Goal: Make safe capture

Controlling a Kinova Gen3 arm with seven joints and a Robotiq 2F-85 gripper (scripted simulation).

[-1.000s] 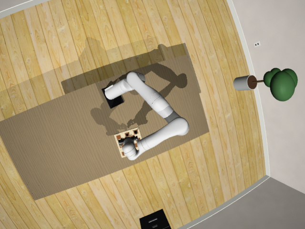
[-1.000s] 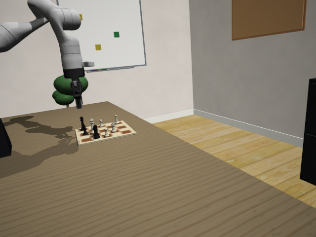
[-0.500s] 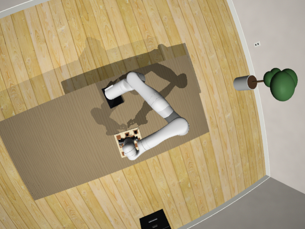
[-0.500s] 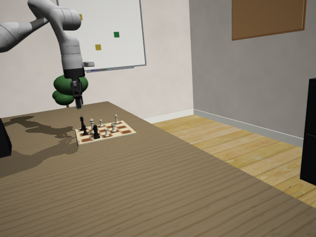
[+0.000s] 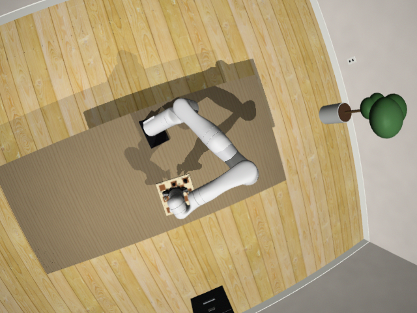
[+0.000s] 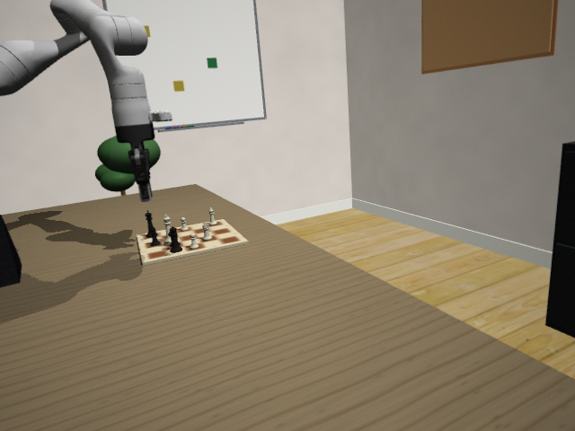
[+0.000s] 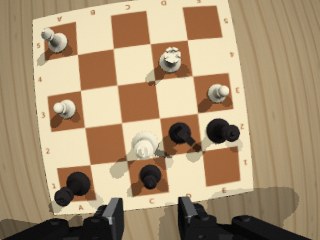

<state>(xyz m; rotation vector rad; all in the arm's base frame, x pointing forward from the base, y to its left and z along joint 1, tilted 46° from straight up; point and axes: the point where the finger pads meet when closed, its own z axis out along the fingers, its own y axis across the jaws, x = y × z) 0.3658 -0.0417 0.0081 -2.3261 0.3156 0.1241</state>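
A small chessboard lies on the table. Several white pieces stand on it, among them a tall one near the front and one further back. Several black pieces stand near the front edge: one beside the tall white piece, one to its right, one in the front row and one at the front left corner. My gripper hangs above the board's edge, well above the pieces. Its fingers stand partly apart with nothing between them.
A black box stands at the arm's base on the table. A potted plant stands by the wall and a black cabinet stands on the floor to the right.
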